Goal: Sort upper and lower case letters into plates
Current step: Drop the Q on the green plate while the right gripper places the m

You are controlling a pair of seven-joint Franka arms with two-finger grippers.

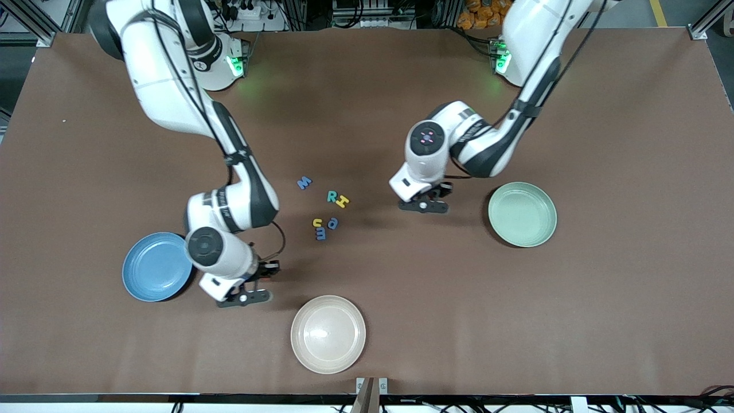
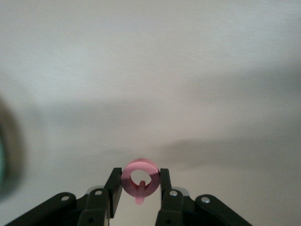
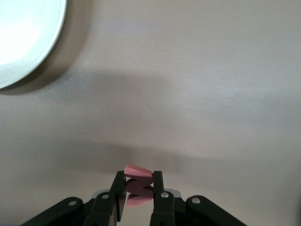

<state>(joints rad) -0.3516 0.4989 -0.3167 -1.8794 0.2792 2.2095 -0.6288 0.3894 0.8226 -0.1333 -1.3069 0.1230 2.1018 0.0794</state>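
Two round shallow matte plates sit well apart: sky blue plate toward the right arm's end, pale mint green plate toward the left arm's. Six small foam letters lie between them. Right gripper clamps a pink zigzag foam letter beside the blue plate; left gripper pinches a pink ring-shaped foam letter near the green.

A brown matte counter is filling nearly the whole front view, soft shadows lying across it. Green indicator light is glowing on its surface near the top edge. Aluminium framing and cables are showing along the counter's top edge.
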